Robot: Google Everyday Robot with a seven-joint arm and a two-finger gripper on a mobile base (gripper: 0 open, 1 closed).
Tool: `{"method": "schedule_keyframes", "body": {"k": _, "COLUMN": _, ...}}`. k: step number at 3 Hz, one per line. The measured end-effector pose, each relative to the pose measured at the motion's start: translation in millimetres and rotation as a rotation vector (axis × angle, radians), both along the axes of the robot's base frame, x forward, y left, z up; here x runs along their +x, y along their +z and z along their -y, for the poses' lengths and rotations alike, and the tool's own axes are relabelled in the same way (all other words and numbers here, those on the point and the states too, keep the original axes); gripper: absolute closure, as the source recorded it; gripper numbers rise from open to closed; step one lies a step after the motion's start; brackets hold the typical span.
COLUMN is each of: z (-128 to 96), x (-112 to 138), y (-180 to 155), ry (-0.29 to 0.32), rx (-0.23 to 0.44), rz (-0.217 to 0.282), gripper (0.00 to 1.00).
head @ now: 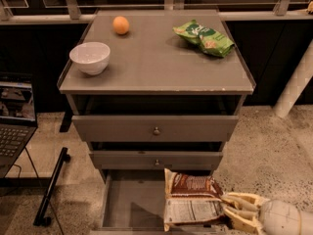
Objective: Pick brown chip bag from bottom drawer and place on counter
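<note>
The brown chip bag (193, 199) has a dark brown top and a large white label panel. It is held tilted in the air over the right side of the open bottom drawer (129, 207), its top near the drawer above. My gripper (230, 209) reaches in from the lower right and is shut on the bag's right edge. The grey counter (156, 58) lies above the three drawers. The bag's lower edge is just inside the frame.
On the counter stand a white bowl (90, 58) at the front left, an orange (121, 25) at the back left and a green chip bag (204, 37) at the back right. A laptop (13, 116) sits at the left. A white post (295, 84) stands at the right.
</note>
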State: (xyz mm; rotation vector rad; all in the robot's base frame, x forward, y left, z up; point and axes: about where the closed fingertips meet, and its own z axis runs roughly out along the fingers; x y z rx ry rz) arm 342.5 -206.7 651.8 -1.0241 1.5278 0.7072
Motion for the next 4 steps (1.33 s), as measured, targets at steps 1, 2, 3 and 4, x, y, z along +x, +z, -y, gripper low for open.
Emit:
{"method": "schedule_keyframes", "body": {"k": 1, "z": 0, "x": 0, "y": 10, "ry": 0.003, "rx": -0.026, "rz": 0.013, "gripper": 1.0}}
{"method": "schedule_keyframes", "body": {"k": 2, "z": 0, "x": 0, "y": 10, "ry": 0.003, "rx": -0.026, "rz": 0.013, "gripper": 1.0}}
{"method": "schedule_keyframes", "body": {"k": 3, "z": -2, "x": 15, "y": 41, "ry": 0.02, "rx": -0.043, "rz": 0.092, "gripper": 1.0}}
{"method": "schedule_keyframes", "body": {"k": 4, "z": -12, "x": 24, "y": 107, "ry": 0.045, "rx": -0.087, "rz": 0.225, "gripper": 1.0}}
